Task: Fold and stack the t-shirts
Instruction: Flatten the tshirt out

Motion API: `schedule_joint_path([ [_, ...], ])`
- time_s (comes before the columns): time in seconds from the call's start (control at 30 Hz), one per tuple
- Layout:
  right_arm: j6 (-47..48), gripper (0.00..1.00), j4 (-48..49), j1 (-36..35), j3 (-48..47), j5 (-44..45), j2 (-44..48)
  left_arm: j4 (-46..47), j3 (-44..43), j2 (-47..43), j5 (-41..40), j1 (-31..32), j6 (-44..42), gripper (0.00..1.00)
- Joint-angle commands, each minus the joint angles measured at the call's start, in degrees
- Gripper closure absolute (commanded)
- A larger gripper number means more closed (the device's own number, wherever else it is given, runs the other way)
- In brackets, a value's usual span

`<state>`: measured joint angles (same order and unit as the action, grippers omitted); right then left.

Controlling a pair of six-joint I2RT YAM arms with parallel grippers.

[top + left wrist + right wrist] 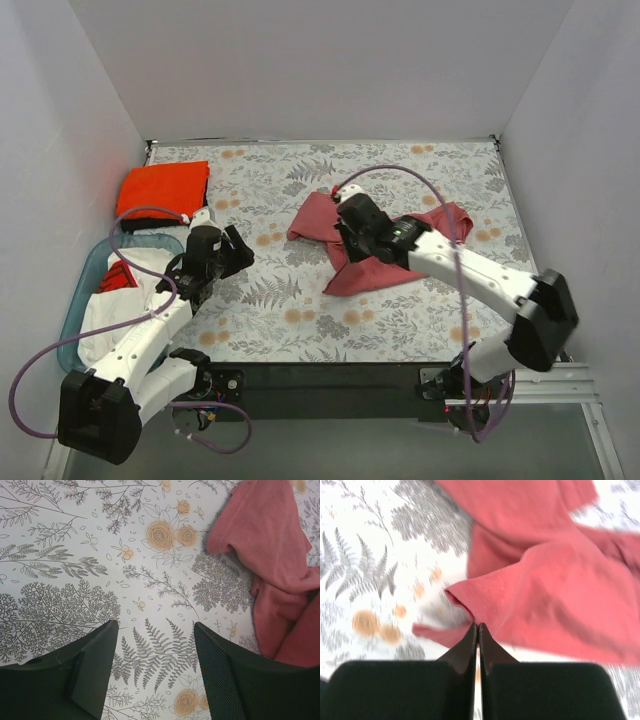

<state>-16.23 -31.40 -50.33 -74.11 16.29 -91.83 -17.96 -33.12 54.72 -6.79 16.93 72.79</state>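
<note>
The rose-red t-shirt (375,265) lies crumpled on the floral table, right of centre. My right gripper (345,235) is raised above the shirt's left part. In the right wrist view its jaws (478,626) are pressed together, pinching a folded edge of the rose-red t-shirt (550,595). At the back left a folded orange t-shirt (163,188) rests on a black one (150,224). My left gripper (235,255) hovers open over bare tablecloth, with nothing between its fingers (155,630). The rose-red t-shirt (270,545) lies to its right, apart from it.
A blue bin (85,275) at the left edge holds white cloth (120,300) and a bit of red cloth (120,275). White walls close in the table on three sides. The left arm's purple cable loops near the bin.
</note>
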Motion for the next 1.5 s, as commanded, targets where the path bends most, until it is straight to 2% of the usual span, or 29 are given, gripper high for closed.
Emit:
schedule_joint_path([
  [0.0,-5.47,0.99,-5.59,0.32,10.18,4.79,13.14,0.20,0.08,0.12,-0.33,-0.40,-1.08,0.39],
  [0.03,-6.79,0.99,-8.56,0.40,12.38,5.67,19.43,0.20,-0.01,0.30,-0.25,-0.40,-1.08,0.39],
  [0.2,-22.15,0.99,-21.49,0.75,23.55,11.39,38.71,0.20,-0.01,0.92,0.11,-0.40,-1.16,0.39],
  [0.23,-24.44,0.99,-23.43,0.76,24.53,11.74,44.84,0.20,-0.01,1.09,0.02,-0.40,-1.25,0.39],
  [0.27,-28.90,0.99,-27.62,0.76,25.14,11.92,47.86,0.11,0.08,1.27,0.02,-0.40,-1.25,0.39],
  [0.37,-33.59,0.96,-33.44,0.76,26.29,11.57,58.32,0.11,-0.10,2.58,0.80,-0.40,-1.08,0.38],
  [0.47,-36.06,0.87,-36.27,0.84,25.42,11.04,65.98,0.11,-1.06,5.38,4.05,-0.32,-0.20,0.38],
  [0.5,-35.98,0.77,-37.06,0.84,25.15,10.69,67.30,0.11,-2.11,6.27,6.15,-0.32,-0.11,0.38],
  [0.53,-35.80,0.73,-37.24,0.76,24.54,10.34,68.88,0.11,-2.64,7.15,6.69,-0.32,0.15,0.37],
  [0.57,-35.45,0.65,-37.42,0.76,24.27,9.64,69.15,0.29,-3.08,9.16,6.70,-0.23,0.76,0.36],
  [0.67,-33.70,0.51,-37.33,0.76,22.35,10.33,67.49,0.90,-5.71,14.42,10.47,0.47,1.30,0.35],
  [0.73,-31.86,0.46,-36.98,0.76,20.68,11.04,64.51,0.99,-8.53,17.77,11.71,1.70,1.91,0.35],
  [0.8,-29.93,0.38,-35.50,0.76,19.18,12.36,62.40,1.51,-10.37,22.50,11.36,3.28,2.26,0.34],
  [1.0,-19.11,0.32,-21.62,0.84,20.22,11.74,49.41,5.03,-17.49,32.63,7.76,7.24,2.53,0.33],
  [1.03,-18.23,0.32,-16.29,0.84,20.93,11.83,48.51,5.38,-19.07,35.34,7.49,7.76,2.18,0.33],
  [1.13,-13.76,0.29,-9.05,2.77,24.00,9.22,44.82,5.83,-21.19,39.83,4.94,8.64,1.65,0.33],
  [1.23,-10.76,0.29,-3.33,11.28,26.19,3.33,39.55,6.79,-23.30,42.57,3.28,9.44,1.21,0.33],
  [1.27,-10.14,0.29,-0.88,17.04,26.81,-0.52,38.41,6.97,-24.26,44.14,2.31,9.61,1.04,0.33],
  [1.4,-6.11,0.30,6.67,29.82,30.33,-8.10,33.67,8.54,-25.41,47.05,1.08,9.70,0.95,0.34],
  [1.47,-5.66,0.34,9.41,35.61,31.39,-15.22,31.29,9.42,-25.67,48.28,1.07,9.70,0.95,0.34],
])
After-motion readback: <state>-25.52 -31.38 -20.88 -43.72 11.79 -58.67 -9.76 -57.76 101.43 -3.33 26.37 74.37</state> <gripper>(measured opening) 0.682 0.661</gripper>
